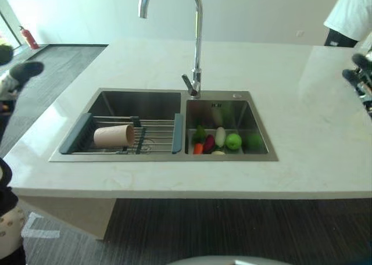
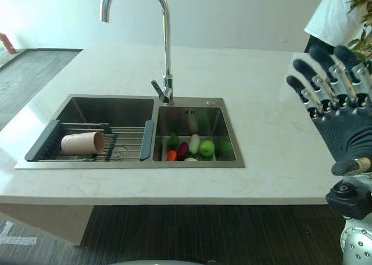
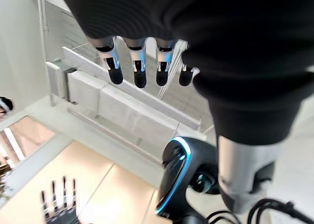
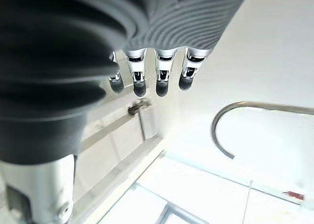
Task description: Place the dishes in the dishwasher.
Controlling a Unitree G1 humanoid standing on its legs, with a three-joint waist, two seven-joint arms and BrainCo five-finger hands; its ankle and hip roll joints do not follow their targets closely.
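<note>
A beige cup (image 1: pixel 114 135) lies on its side on a wire drying rack (image 1: pixel 158 127) across the left basin of a steel sink (image 1: pixel 232 95). My right hand (image 2: pixel 344 124) is raised over the counter to the right of the sink, palm toward me, its fingers (image 4: pixel 162 77) straight and holding nothing. At the far left edge, well away from the sink, my left hand (image 1: pixel 21 72) is up, and its fingers (image 3: pixel 139 67) are straight with nothing in them.
The right basin holds a green apple (image 1: pixel 233 140), a carrot (image 1: pixel 198 148) and other produce. A tall curved tap (image 1: pixel 198 44) rises behind the sink. White counter (image 1: pixel 302 120) surrounds it. A person (image 1: pixel 352 15) stands at the far right corner.
</note>
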